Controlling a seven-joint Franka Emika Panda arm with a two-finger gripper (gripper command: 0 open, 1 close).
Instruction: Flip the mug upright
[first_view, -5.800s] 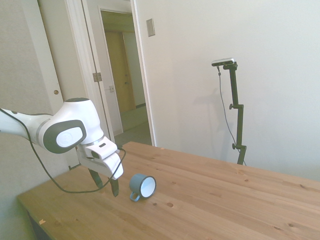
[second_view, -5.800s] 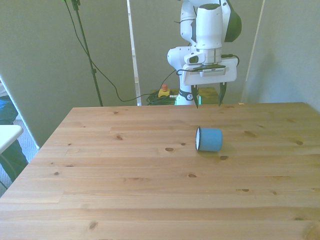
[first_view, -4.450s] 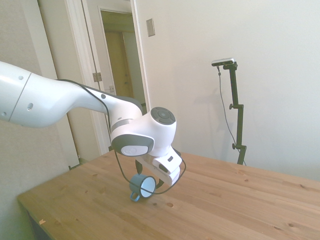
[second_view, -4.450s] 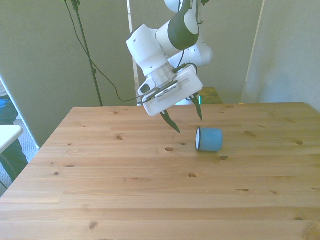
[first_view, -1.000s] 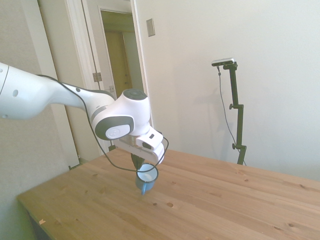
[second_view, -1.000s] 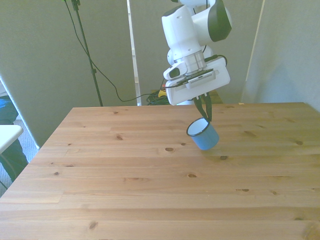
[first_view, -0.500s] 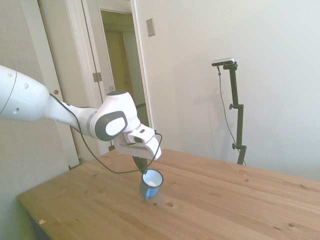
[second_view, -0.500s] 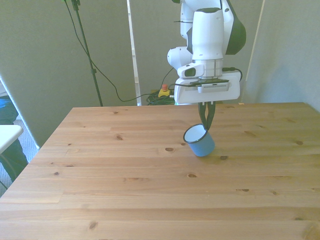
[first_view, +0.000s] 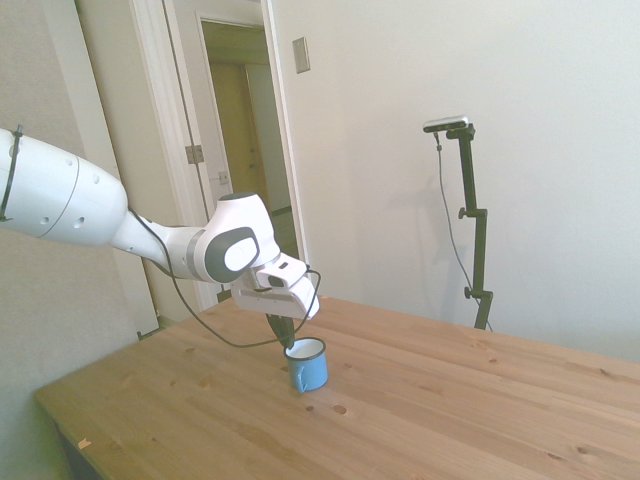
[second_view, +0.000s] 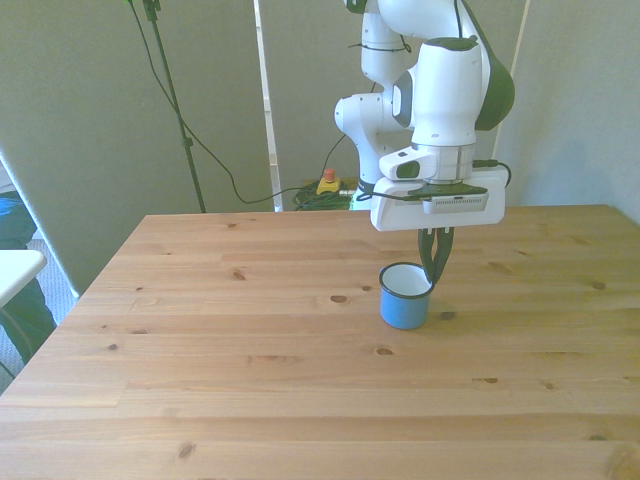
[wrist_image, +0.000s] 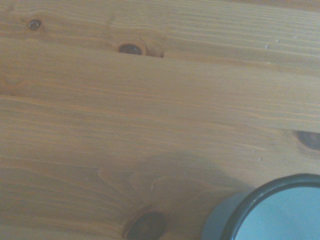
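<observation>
On the tabletop (second_view: 250, 360), mug (second_view: 404, 297) upright under the gripper (second_view: 434, 272).
Bare wood planks with dark knots nearest the front camera. Beyond them the mug stands mouth up, right of centre in the front view; white inside, dark rim (wrist_image: 260, 192) in the wrist view. Gripper clamped together on the rim at the front view's right side. White arm (first_view: 150, 240) behind.

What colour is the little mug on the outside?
Light blue, with a thin dark rim. The mug shows it best in the front view.
</observation>
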